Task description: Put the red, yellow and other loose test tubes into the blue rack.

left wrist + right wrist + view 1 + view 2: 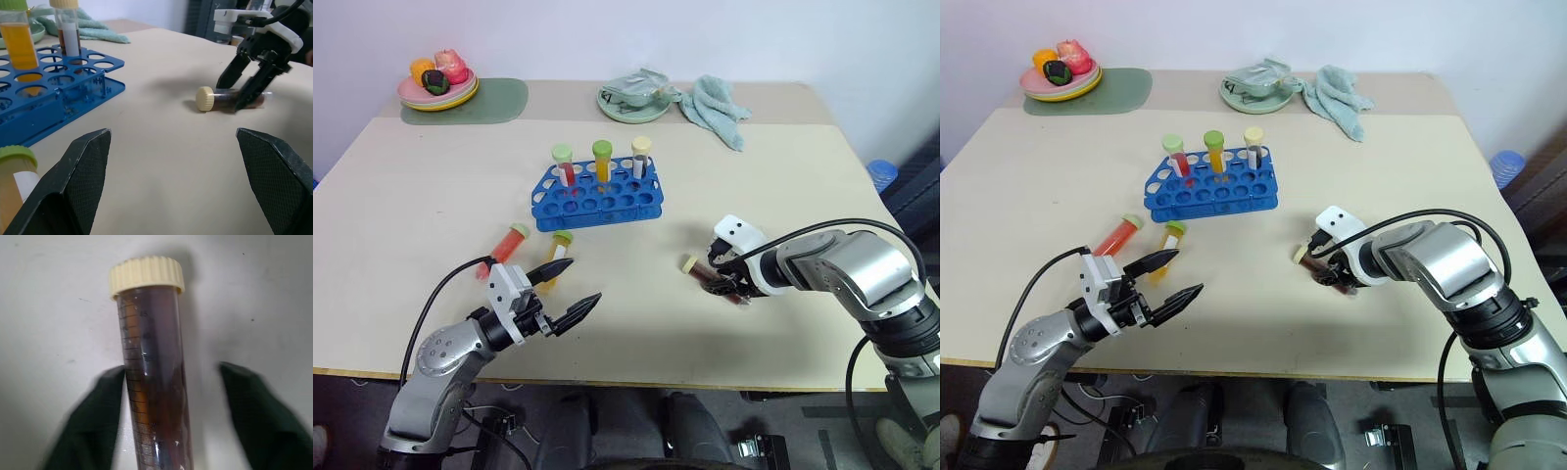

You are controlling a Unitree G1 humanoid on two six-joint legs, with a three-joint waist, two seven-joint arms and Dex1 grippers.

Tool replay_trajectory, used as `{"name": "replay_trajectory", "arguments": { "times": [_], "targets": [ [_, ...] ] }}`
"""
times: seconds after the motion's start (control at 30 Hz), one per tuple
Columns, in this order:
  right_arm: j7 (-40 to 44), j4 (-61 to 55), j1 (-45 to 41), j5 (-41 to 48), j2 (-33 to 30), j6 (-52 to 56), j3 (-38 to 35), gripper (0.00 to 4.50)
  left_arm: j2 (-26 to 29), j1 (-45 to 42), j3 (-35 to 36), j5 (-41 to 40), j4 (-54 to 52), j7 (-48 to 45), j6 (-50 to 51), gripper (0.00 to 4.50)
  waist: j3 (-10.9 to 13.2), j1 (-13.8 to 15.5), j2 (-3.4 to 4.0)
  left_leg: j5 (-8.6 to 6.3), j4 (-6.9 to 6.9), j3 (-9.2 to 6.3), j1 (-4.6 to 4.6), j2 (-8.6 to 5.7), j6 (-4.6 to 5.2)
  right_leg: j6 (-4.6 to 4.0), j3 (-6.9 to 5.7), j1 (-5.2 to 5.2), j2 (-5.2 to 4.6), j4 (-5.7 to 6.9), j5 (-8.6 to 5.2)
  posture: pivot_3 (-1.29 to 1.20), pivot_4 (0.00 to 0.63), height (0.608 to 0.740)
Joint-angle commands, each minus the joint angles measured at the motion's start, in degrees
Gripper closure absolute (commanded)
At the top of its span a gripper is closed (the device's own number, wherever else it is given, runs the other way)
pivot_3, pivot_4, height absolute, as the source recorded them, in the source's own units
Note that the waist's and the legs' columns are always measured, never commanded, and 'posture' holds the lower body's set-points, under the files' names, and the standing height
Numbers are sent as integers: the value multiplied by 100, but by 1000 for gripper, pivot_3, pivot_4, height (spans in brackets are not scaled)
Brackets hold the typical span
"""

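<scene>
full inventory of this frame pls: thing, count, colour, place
blue rack: 1, blue, table centre
tubes in rack: 3, red, orange and brown-and-white contents, back row
loose tubes: 2, red and yellow, lying left of rack front
brown tube: 1, cream cap, lying right of rack, between right gripper's fingers
plate of toy food: 1, pink and yellow, far left on green mat
green plate: 1, far centre, holding crumpled wrapper
cloth: 1, teal, far right
table: 1, beige
left gripper: open, empty, near edge
right gripper: straddling brown tube
</scene>
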Motion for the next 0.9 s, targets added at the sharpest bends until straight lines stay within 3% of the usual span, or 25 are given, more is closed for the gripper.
{"name": "replay_trajectory", "arguments": {
  "times": [0.03,0.33,0.43,0.57,0.7,0.9],
  "targets": [
    [22,-168,44,6,88,-34,46,3657,13,-24,34,5,-129,-20,-104,282,0,-2,0,0,0,0,0,0,0,0,0,0,0,0,0,0,150,740],
    [77,-244,-30,90,262,-191,-264,3714,17,1,68,10,-55,-66,-187,282,0,-20,0,0,-1,0,0,1,0,0,0,-2,2,0,0,0,150,740],
    [183,-280,-141,547,1056,-828,-1158,3714,19,60,100,3,-73,-52,-203,282,3,-27,-3,0,-2,0,-1,1,0,0,0,-2,2,-1,0,0,150,740],
    [414,203,-204,931,2339,-2509,-2112,3714,30,131,178,-14,-137,12,-196,282,4,-17,0,0,-3,-2,-2,8,0,0,2,-4,12,2,1,0,150,740],
    [442,1075,-303,479,3202,-4438,-2233,3714,19,215,286,-43,-229,122,-175,282,1,12,-8,0,-2,3,-2,3,0,1,-1,2,0,-4,1,0,150,740],
    [499,3688,-836,-307,4388,-7759,-2395,3714,-109,496,467,-119,-394,368,-179,282,5,-90,-1,0,-5,6,-1,7,-1,1,0,-10,7,12,1,0,150,740]
  ]
}}
